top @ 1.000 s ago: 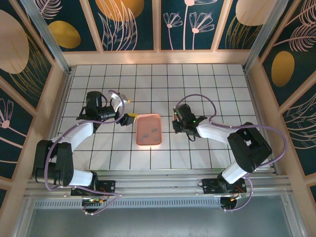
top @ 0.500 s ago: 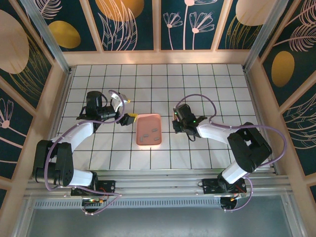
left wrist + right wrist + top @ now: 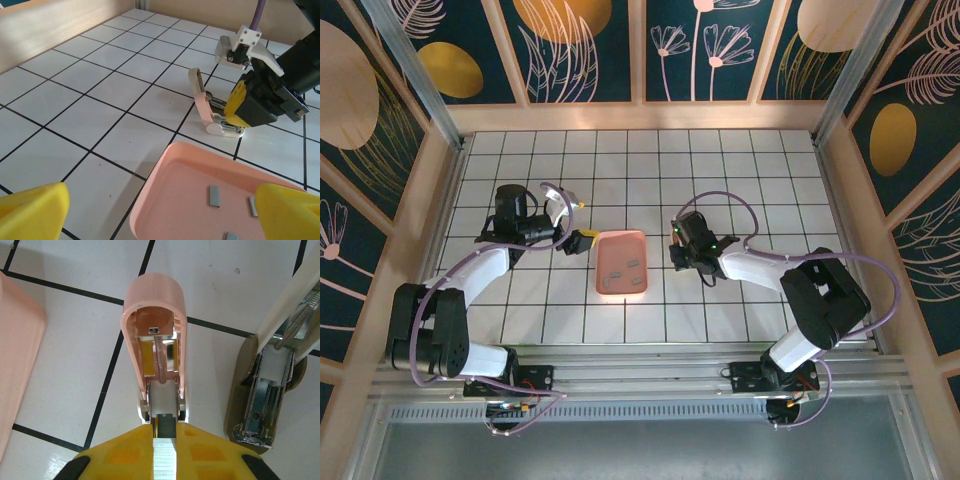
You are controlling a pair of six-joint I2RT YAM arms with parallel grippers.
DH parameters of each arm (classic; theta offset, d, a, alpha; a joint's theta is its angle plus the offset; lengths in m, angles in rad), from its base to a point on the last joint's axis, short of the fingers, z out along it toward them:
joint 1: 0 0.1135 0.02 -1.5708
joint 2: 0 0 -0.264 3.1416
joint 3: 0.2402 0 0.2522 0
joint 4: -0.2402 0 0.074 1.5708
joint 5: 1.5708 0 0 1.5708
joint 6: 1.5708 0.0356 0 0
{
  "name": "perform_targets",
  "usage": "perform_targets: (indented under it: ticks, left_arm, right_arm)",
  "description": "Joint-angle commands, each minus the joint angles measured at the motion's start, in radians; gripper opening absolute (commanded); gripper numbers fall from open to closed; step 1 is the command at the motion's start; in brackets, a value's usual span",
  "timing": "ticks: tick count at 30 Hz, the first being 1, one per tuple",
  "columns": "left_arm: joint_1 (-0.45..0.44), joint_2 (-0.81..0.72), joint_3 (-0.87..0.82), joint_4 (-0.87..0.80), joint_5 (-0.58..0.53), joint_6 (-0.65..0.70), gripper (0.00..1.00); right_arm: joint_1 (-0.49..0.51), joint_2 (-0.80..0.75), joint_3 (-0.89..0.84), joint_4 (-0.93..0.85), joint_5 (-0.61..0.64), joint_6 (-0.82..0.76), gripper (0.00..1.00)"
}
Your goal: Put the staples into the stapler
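The stapler (image 3: 155, 325) is small, pink and white, and lies open with its lid (image 3: 198, 92) tipped up and its metal channel showing. It sits right of the salmon tray (image 3: 603, 262). My right gripper (image 3: 165, 432) is shut on a grey strip of staples (image 3: 165, 457), whose front end sits at the rear of the stapler's channel. Four more strips of staples (image 3: 214, 195) lie loose in the tray. My left gripper (image 3: 160, 210) hangs open over the tray's left corner, holding nothing. From above, the left gripper (image 3: 582, 240) is at the tray's upper left and the right gripper (image 3: 677, 250) is just right of it.
A grey-brown stapler (image 3: 260, 390) with metal inside lies on the tiles just right of the pink one. The tray's rim (image 3: 165, 165) is well below my left fingers (image 3: 35, 210). White tiles spread out to wooden walls (image 3: 440, 190) all round.
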Motion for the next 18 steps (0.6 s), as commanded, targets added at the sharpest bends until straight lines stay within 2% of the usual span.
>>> perform_targets:
  ticks: [1,18]
  left_arm:
    - [-0.005,0.009,0.023,-0.019,0.024,0.021,0.95]
    - [-0.005,0.011,0.023,-0.018,0.024,0.021,0.94]
  right_arm:
    - [0.006,0.017,-0.021,0.018,0.024,-0.004,0.13]
    - [0.009,0.017,-0.018,0.016,0.063,0.015,0.13]
